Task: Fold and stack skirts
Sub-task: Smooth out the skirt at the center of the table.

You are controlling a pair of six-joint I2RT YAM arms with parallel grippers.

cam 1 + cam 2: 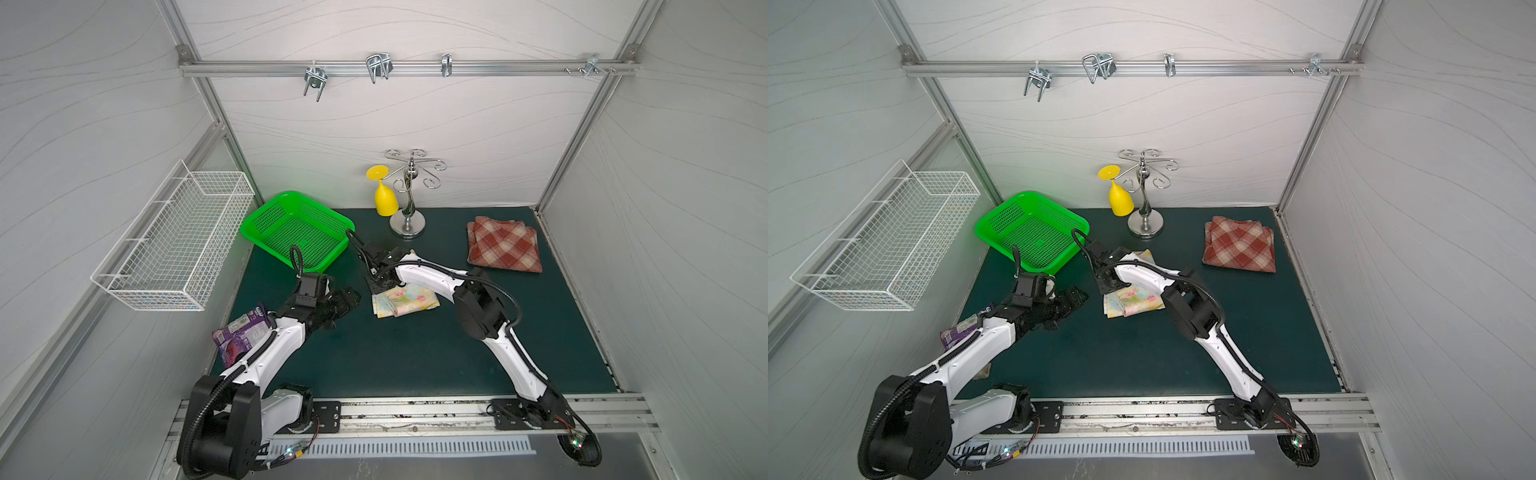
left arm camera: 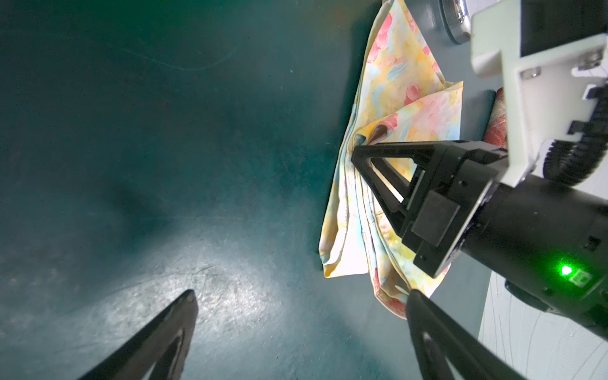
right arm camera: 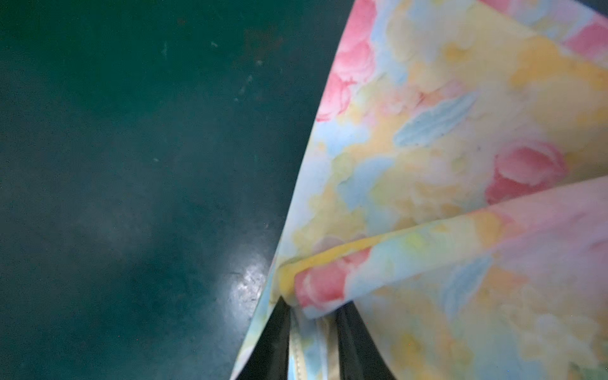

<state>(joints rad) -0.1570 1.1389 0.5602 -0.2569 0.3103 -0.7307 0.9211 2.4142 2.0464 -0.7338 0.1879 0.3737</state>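
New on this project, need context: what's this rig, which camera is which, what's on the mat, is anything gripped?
A left arm and a right arm, each with a two-finger gripper, work over a green mat. Both top views look down on the whole scene; each wrist view rides on one arm. On the mat: a folded plaid skirt, a floral skirt, a green basket, a purple wrapper and a chrome rack holding a yellow glass. The right gripper pinches the floral skirt's edge; the left gripper is open and empty.

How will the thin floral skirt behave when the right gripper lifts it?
Probably floppy: the thin pale floral cloth skirt gathers into creases at the right gripper. Likely light, being thin; its loose layers may unfold.
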